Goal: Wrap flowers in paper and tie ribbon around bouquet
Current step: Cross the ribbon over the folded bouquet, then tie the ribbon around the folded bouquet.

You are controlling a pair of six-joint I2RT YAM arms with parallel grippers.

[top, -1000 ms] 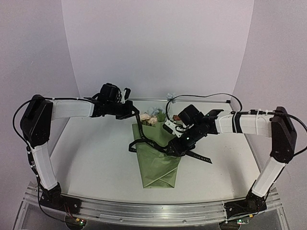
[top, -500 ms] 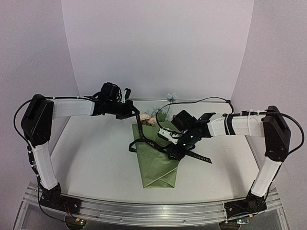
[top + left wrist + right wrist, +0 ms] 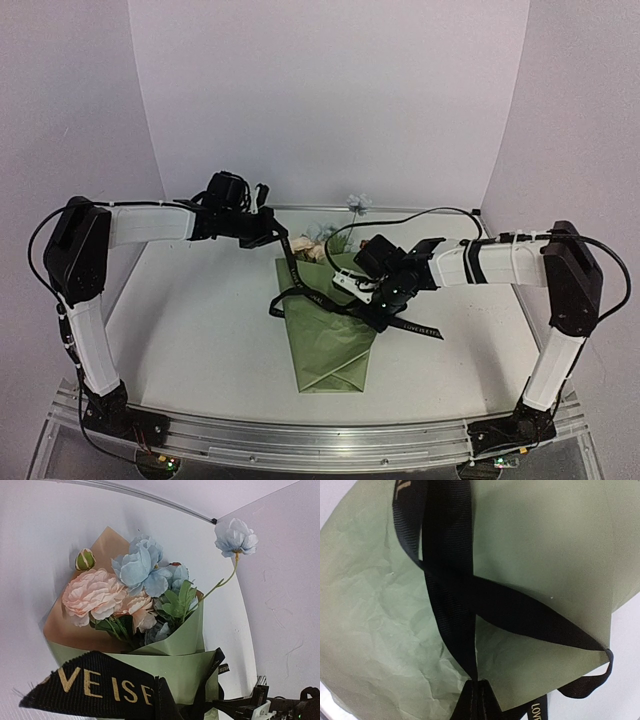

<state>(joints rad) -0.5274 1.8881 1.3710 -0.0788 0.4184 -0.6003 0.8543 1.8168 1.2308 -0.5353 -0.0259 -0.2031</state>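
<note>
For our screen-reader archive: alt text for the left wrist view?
A bouquet of pale blue and pink blooms in olive-green paper, with a black gold-lettered ribbon across the near foreground. One blue flower on a thin stem sticks out toward upper right.

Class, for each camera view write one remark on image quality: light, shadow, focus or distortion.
Top external: soft, even light; the bouquet throws only a faint shadow on the table. Left wrist: the ribbon looms oversized near the lens and is slightly soft, while the flowers are sharp. Right wrist: extreme close-up, with the creases in the paper crisp.
</note>
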